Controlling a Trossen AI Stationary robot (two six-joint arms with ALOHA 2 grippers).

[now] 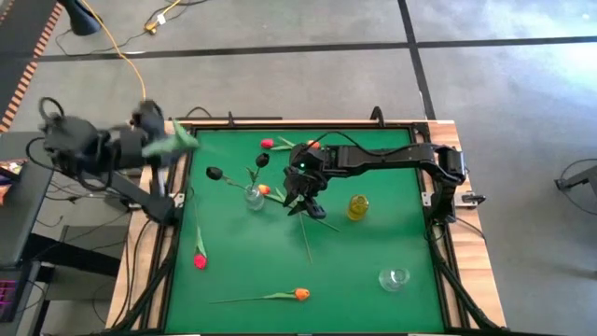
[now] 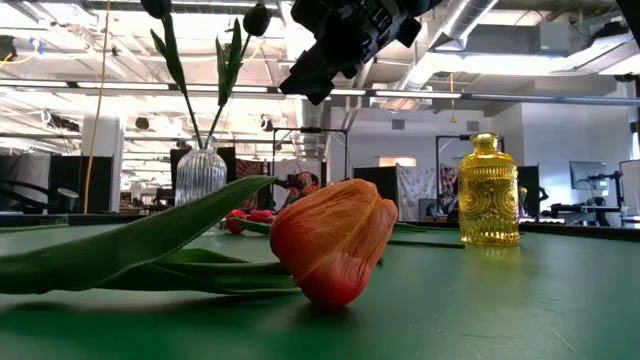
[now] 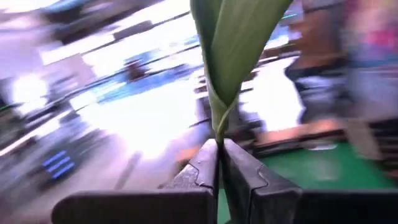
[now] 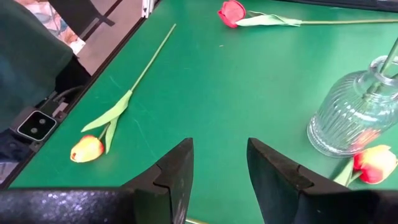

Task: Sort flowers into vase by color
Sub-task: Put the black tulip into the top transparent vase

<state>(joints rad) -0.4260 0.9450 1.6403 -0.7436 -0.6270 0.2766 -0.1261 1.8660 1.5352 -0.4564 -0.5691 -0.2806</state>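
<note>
While the right gripper [image 1: 304, 198] hangs above the green mat [image 1: 373, 243] just beside the clear ribbed vase [image 1: 254, 197], we note its fingers [image 4: 174, 177] spread apart with nothing between them. In the right wrist view the mat shows bare through the gap.

The ribbed vase holds two black tulips [image 1: 215, 174], their stems leaning out toward the left arm's side and the far edge. An orange tulip [image 1: 265, 189] lies on the mat touching the foot of that vase, on the side toward the right gripper. A yellow glass bottle [image 1: 357, 206] stands beyond the right gripper from the vase, well apart from it. A second clear vase [image 1: 395, 277] sits farther still, toward the near right corner.

Loose flowers, placed from the ribbed vase: a red tulip [image 1: 200, 260] near the left edge of the mat, toward the near side; an orange tulip [image 1: 300, 294] lying flat near the front edge, the one filling the low view; a red tulip [image 1: 268, 144] by the far edge; a bare green stem [image 1: 306, 241] just past the right gripper.

The left gripper [image 1: 154, 140] is off the mat, beyond the far left corner from the vase. Its fingers [image 3: 202, 168] are pinched together on a green stem and leaf [image 3: 233, 43]; we cannot see that flower's head
</note>
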